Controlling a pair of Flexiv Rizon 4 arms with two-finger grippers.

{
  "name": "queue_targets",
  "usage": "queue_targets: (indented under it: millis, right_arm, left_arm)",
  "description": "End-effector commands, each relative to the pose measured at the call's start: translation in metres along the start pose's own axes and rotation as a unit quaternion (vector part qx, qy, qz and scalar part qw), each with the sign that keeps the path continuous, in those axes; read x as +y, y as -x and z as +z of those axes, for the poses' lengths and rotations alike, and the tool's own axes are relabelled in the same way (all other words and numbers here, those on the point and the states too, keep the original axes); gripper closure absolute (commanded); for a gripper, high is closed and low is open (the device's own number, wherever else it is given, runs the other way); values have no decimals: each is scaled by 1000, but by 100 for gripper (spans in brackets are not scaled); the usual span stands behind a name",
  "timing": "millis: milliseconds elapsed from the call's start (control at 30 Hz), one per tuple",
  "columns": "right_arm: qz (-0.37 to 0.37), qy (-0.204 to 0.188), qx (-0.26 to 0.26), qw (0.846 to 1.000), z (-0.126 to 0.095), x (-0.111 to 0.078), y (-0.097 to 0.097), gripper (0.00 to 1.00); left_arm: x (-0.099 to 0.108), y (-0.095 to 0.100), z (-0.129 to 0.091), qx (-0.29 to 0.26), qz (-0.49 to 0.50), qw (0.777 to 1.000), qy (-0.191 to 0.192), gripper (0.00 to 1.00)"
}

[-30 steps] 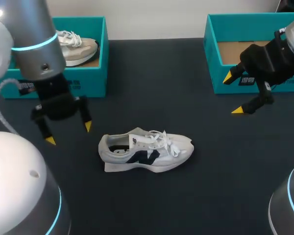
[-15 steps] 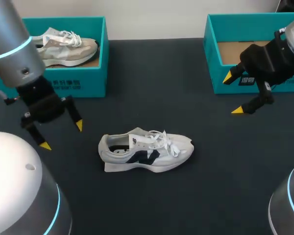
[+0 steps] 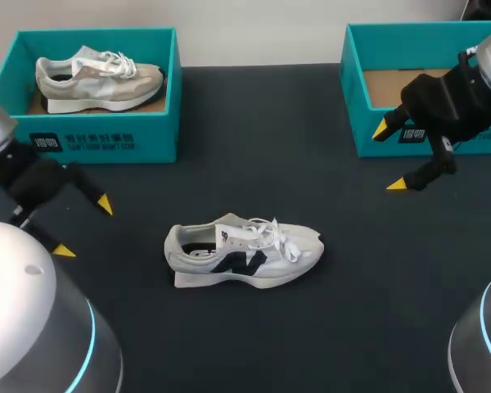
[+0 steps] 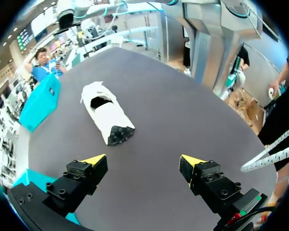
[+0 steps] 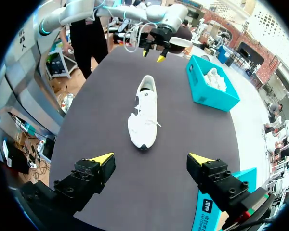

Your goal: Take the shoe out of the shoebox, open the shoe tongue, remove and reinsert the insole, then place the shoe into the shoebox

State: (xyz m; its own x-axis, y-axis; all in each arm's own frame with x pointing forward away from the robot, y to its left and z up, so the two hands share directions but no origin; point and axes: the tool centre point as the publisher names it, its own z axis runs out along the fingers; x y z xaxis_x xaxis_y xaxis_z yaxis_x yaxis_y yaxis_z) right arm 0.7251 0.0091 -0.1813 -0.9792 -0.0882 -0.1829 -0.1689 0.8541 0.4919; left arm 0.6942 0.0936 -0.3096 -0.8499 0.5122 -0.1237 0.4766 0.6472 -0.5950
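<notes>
Both pincers released: left gripper [image 3: 83,228] near-left, right gripper [image 3: 389,157] just in front of the far-right shoebox [image 3: 356,123]. White shoe [image 3: 244,252] sits on the table [image 3: 254,344] between them, toe right, touching neither.

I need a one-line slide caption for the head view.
White sneaker on dark table between open left gripper and open right gripper; left shoebox holds a beige shoe, right shoebox looks empty.

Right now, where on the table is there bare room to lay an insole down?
The widest bare table lies between the left shoebox and the right shoebox, behind the white sneaker. A second strip runs along the sneaker's near side. Crowded: around the left gripper, and under the right gripper at the right shoebox.
</notes>
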Motion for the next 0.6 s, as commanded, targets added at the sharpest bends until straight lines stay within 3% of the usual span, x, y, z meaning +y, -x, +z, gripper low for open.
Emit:
queue_targets:
  millis: [33,267,600]
  right_arm:
    - [0,-1,1,1000,2,0,1,0]
    - [0,-1,1,1000,2,0,1,0]
    - [0,-1,1,1000,2,0,1,0]
  left_arm:
    - [18,-7,3,-69,-28,994,-84,0]
    - [34,-11,7,-113,-71,981,-140,0]
    - [56,-13,12,-126,-131,958,-220,0]
